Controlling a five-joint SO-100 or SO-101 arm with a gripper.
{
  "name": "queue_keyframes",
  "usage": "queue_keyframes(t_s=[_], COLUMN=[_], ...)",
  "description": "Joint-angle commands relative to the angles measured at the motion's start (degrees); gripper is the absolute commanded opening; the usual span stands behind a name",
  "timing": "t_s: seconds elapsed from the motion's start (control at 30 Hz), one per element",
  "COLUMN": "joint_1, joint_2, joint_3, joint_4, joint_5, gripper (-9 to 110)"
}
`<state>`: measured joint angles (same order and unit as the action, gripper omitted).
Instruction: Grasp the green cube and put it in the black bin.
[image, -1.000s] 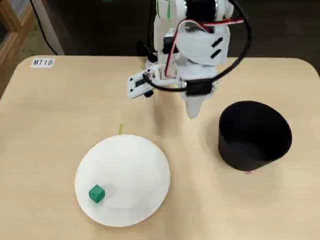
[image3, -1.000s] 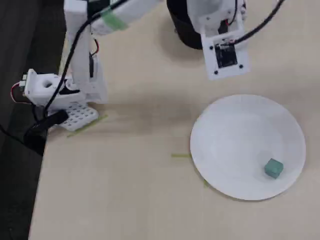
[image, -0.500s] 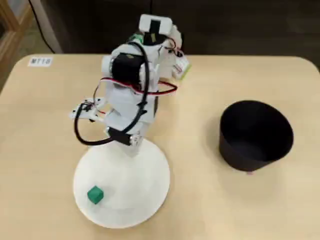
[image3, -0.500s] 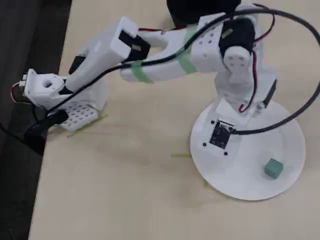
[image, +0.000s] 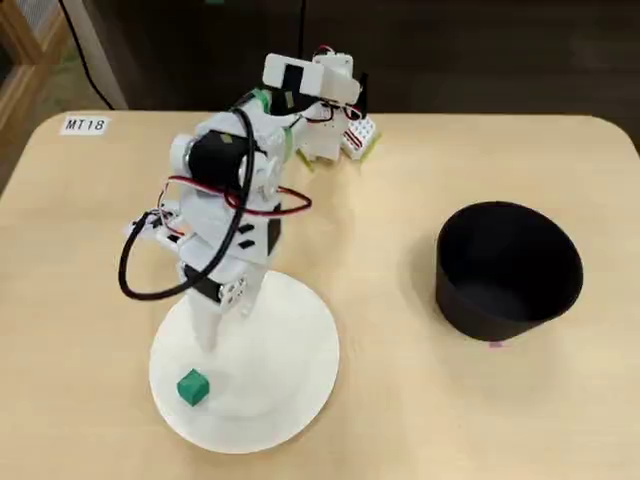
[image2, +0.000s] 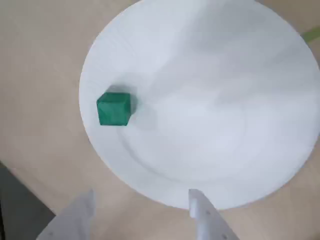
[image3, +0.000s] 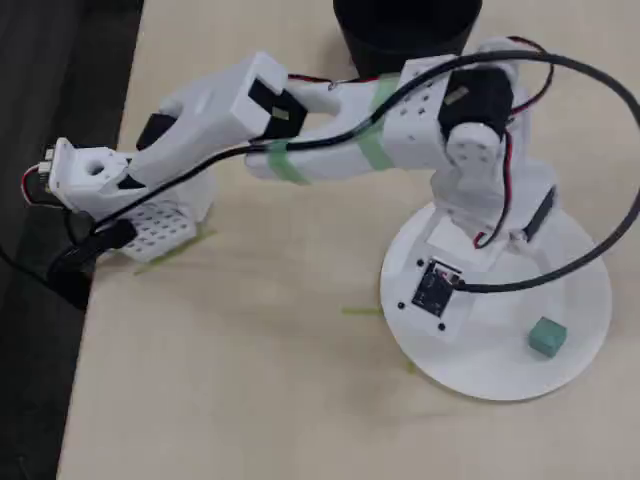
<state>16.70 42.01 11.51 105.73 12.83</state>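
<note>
The small green cube (image: 192, 387) lies on the near-left part of a round white plate (image: 290, 350) in a fixed view. My gripper (image: 208, 335) hangs over the plate just behind the cube, not touching it. In the wrist view the cube (image2: 114, 108) sits near the plate's (image2: 210, 100) left rim, and my gripper (image2: 140, 217) is open at the bottom edge with nothing between its two white fingertips. The black bin (image: 508, 270) stands empty at the right, well apart from the plate. The other fixed view shows the cube (image3: 547, 336), the plate (image3: 580, 290) and the bin (image3: 405, 30).
The arm's base (image3: 100, 180) is mounted at the table's edge, and its body with looping black cables (image: 150, 290) reaches over the plate's rear. A white label reading MT18 (image: 84, 125) is stuck at a far corner. A thin yellow-green tape strip (image3: 360, 311) lies beside the plate.
The arm has swung from beside the black bin over to the plate and come down close behind the cube. The cube, plate and bin have stayed put.
</note>
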Motion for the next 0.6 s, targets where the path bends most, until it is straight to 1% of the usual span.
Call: queue_keyframes(t_s=[0.0,0.23,0.57], joint_1=[0.2,1.8,4.9], joint_2=[-0.2,-3.6,-15.3], joint_3=[-1.9,-3.3,-19.1], joint_4=[0.3,0.2,0.1], joint_5=[0.9,1.1,-1.2], gripper=[33,38,38])
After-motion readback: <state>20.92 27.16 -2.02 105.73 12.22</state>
